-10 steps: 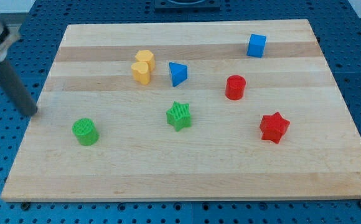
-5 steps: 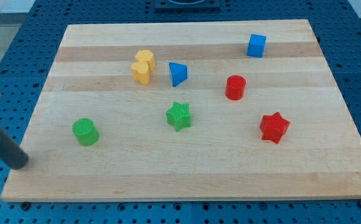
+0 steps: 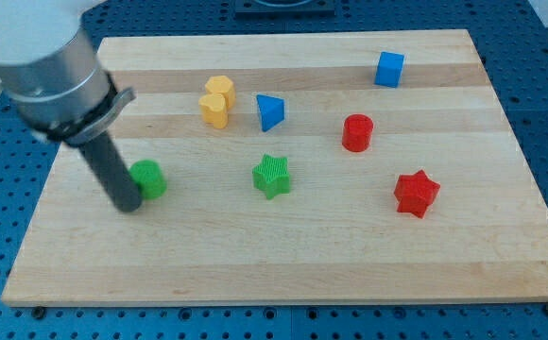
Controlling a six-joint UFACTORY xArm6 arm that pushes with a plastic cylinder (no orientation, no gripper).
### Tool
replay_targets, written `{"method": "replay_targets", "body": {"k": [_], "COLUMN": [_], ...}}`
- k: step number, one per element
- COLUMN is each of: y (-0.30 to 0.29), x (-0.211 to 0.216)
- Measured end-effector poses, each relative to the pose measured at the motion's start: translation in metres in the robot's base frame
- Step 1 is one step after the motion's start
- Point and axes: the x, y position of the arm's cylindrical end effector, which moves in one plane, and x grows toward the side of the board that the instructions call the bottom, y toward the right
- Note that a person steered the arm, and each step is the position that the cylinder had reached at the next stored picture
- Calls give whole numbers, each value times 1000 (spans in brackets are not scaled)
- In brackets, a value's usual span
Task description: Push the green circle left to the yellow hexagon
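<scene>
The green circle (image 3: pixel 149 178) is a short green cylinder on the left part of the wooden board (image 3: pixel 283 255). My tip (image 3: pixel 128 204) rests against its lower left side, touching it. The dark rod and the grey arm above it rise toward the view's top left and hide part of the board. The yellow hexagon (image 3: pixel 219 88) stands up and to the right of the green circle, touching a second yellow block (image 3: pixel 214 109) just below it.
A blue triangle (image 3: pixel 270 111) lies right of the yellow blocks. A green star (image 3: pixel 272 176) sits mid-board. A red cylinder (image 3: pixel 357 132), a red star (image 3: pixel 416 193) and a blue cube (image 3: pixel 389 69) lie to the right.
My tip swung from the board's left edge down and then right to the green circle. The green circle has shifted up and to the right.
</scene>
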Motion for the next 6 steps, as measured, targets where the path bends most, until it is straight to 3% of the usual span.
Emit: {"method": "replay_targets", "body": {"k": [6], "y": [29], "x": [-58]}}
